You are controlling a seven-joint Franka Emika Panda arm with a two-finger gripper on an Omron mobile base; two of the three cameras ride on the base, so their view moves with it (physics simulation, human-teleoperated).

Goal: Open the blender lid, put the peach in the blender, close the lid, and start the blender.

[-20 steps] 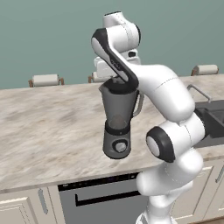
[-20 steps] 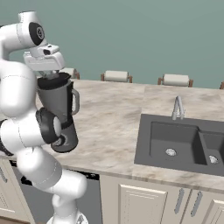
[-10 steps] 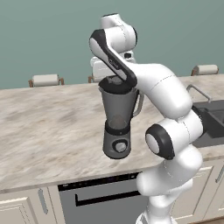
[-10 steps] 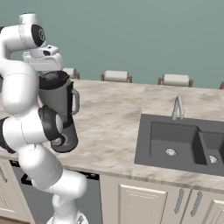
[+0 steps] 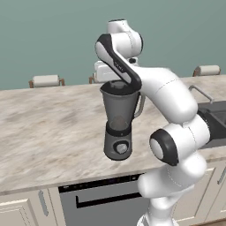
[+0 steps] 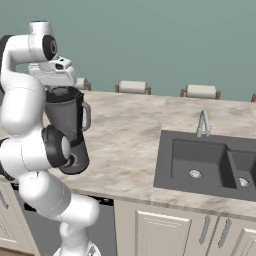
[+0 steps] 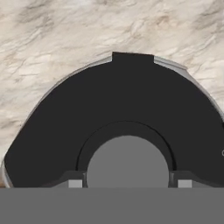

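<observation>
The blender [image 5: 118, 119] [image 6: 70, 130] stands upright on the counter, a grey base with a round dial under a smoky jar. The blender lid [image 7: 127, 109] [image 5: 118, 85] is a black disc lying on the jar's top. My gripper [image 7: 129, 183] [image 6: 61, 89] points straight down over it. One fingertip stands on each side of the lid's grey knob [image 7: 127, 159], and both touch it. A faint brownish shape shows low inside the jar; I cannot tell whether it is the peach.
The marble counter [image 5: 48, 123] runs left and right of the blender. A dark double sink [image 6: 210, 162] with a faucet [image 6: 202, 122] lies to the right. Chair backs [image 6: 132, 87] line the counter's far edge. My own arm rises close beside the jar.
</observation>
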